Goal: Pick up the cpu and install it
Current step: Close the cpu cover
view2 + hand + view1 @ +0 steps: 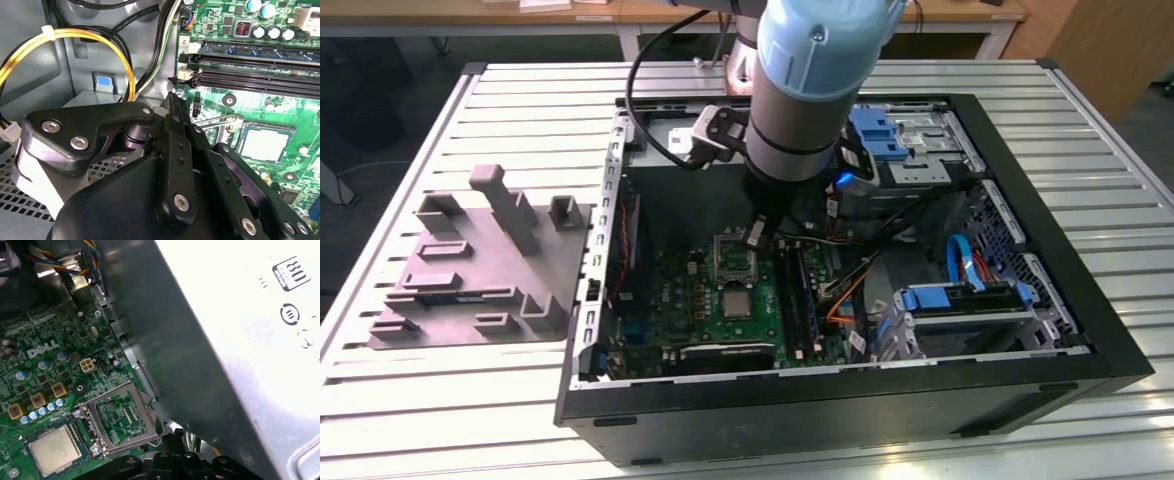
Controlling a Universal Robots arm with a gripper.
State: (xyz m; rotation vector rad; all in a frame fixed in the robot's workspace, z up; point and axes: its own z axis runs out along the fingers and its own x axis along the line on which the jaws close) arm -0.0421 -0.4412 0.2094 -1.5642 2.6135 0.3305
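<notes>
Silvery-grey metal is capping the cpu [738, 303], which is lying flat in its socket on the green circuit board [700, 325] inside the black computer case [854, 405]. The case is resting on the slatted desk [454, 420], nearer the edge at the exterior view's right. The hinged metal frame [122, 415] beside the socket is standing open, so the chip is sitting uncovered. The gripper [172, 102] is hovering over the board near that frame, apart from the chip. Its jaws are looking pressed together and are pinching nothing. A grey moulded fixture [480, 270] is lying on the desk near the opposite edge. Judging by its look, the chip is proving light, thin and stiff, with a smooth top offering little grip and an underside that is probably delicate. Its opposite side edges are offering the safest hold, with the chip being kept level.
</notes>
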